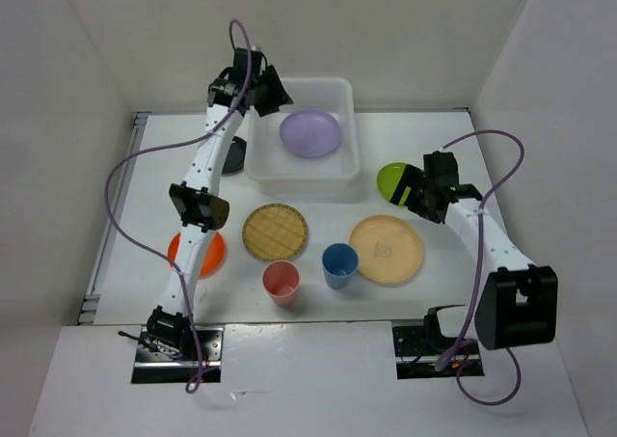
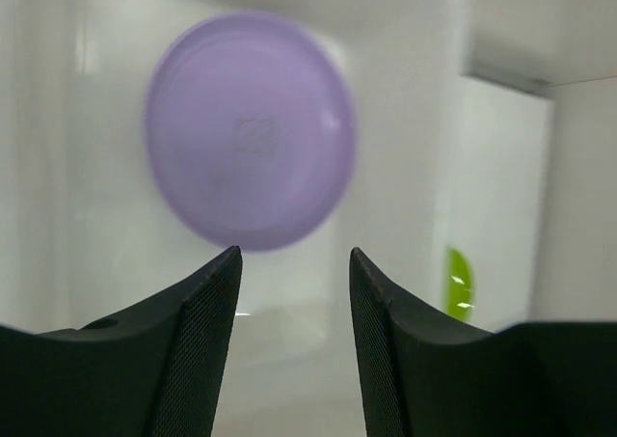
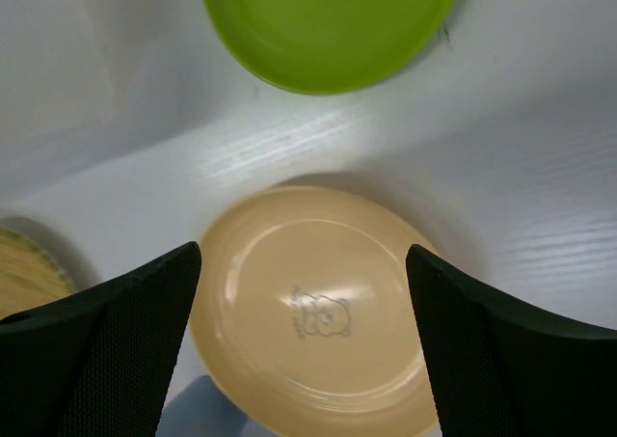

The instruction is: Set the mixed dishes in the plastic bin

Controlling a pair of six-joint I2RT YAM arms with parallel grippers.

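Observation:
The white plastic bin (image 1: 349, 157) stands at the back centre with the lavender plate (image 1: 310, 133) inside it. My left gripper (image 1: 273, 91) hovers over the bin's left rim, open and empty; in its wrist view (image 2: 294, 254) the lavender plate (image 2: 251, 133) lies beyond the fingertips. My right gripper (image 1: 410, 194) is open and empty, above the table between the lime green plate (image 1: 389, 177) and the tan plate (image 1: 386, 249). Its wrist view (image 3: 304, 254) shows the lime plate (image 3: 333, 22) ahead and the tan plate (image 3: 323, 312) between the wide-open fingers.
The yellow lattice plate (image 1: 275, 232), pink-red cup (image 1: 281, 283) and blue cup (image 1: 339, 264) sit in front of the bin. The orange plate (image 1: 210, 254) and black plate (image 1: 234, 157) lie partly hidden under the left arm. White walls enclose the table on three sides.

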